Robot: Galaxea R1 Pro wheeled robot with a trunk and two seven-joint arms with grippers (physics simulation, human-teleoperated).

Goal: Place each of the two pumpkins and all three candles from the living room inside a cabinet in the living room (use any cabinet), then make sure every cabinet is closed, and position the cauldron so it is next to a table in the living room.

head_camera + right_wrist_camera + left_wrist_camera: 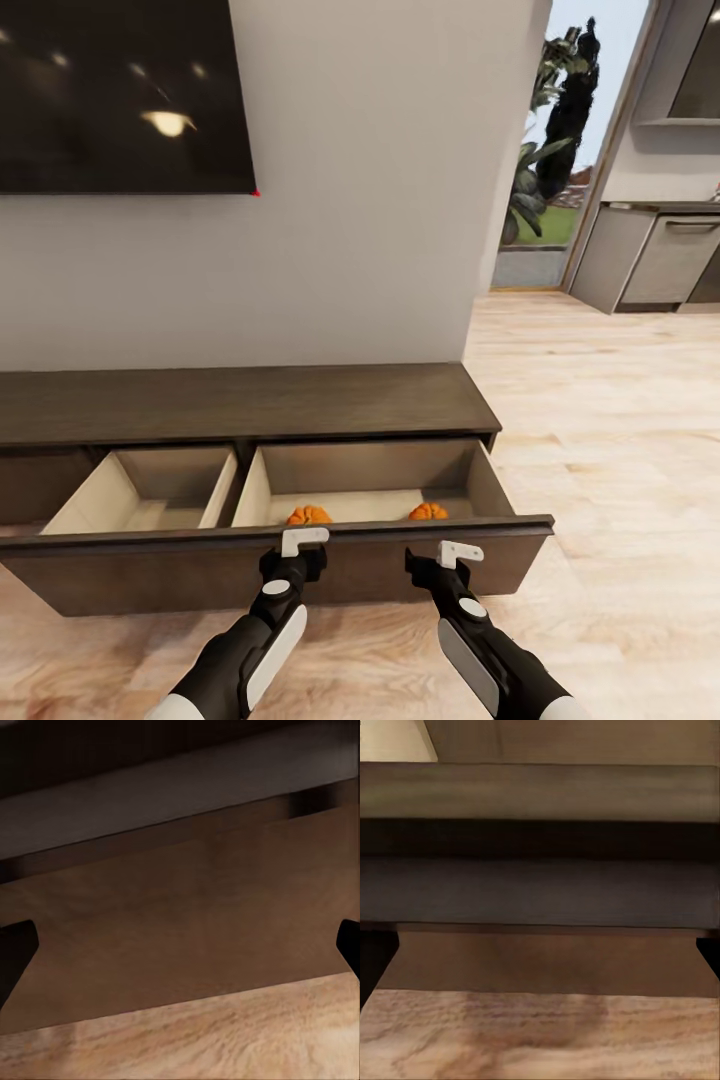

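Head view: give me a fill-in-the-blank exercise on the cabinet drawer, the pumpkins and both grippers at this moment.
1. The cabinet drawer in front of the robot is pulled ____.
2. The number of pumpkins showing inside that drawer is ____.
3. Both pumpkins lie in the drawer's ____ compartment, as the head view shows it.
4. The left gripper and right gripper are both at the drawer's ____ panel.

Missing words: open; two; right; front
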